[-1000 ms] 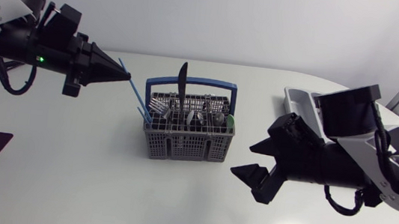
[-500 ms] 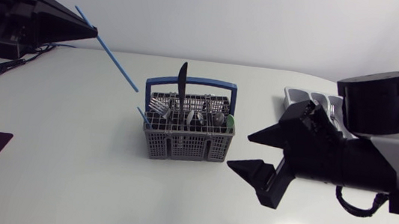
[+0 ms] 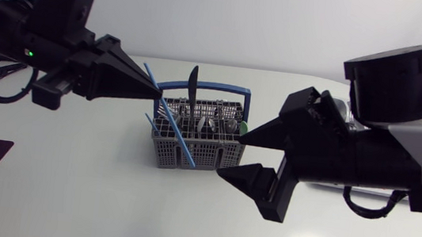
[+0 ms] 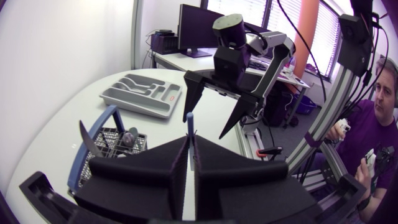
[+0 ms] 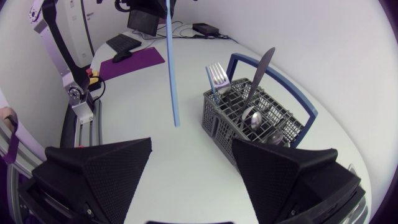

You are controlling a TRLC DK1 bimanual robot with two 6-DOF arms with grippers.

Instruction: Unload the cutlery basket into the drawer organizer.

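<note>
Pinching thin blue stick (image 3: 172, 122) in left jaws, shut tight on its upper part, centre-left of head frame. Holding it steep, lower end down over the front left corner of the cutlery basket (image 3: 218, 158). In right wrist view, hanging free in the air beside the basket's fork (image 5: 216, 73) corner, touching nothing else.

Holding right jaws spread wide and empty, centre-right of head frame, aimed at basket and stick. In right wrist view, stick just ahead of them, roughly on the gap's centreline, not yet between the fingers.

Reads as a handover setup: lifted clear of the basket on the left, offered across to the right.

Likely reason: drawer organizer (image 4: 137, 106) on the right side of the desk (image 3: 66, 198), mostly hidden behind the right arm (image 3: 382, 158) in head frame. Visible in left wrist view beyond the basket, beside that arm. Probably awkward reach for the left arm (image 3: 55, 21). Plenty of free length below the left pinch for a second grip.

Left in basket: black knife (image 3: 192, 80) upright at the back by the blue handle (image 3: 222, 89), spoons (image 3: 209, 125), fork. Early in the unload, by the look of it.

Risks: thin stick pivoting in the pinch, slipping past the closing jaws, letting go on the left too early. Need right jaws closed on it first, then left released.
</note>
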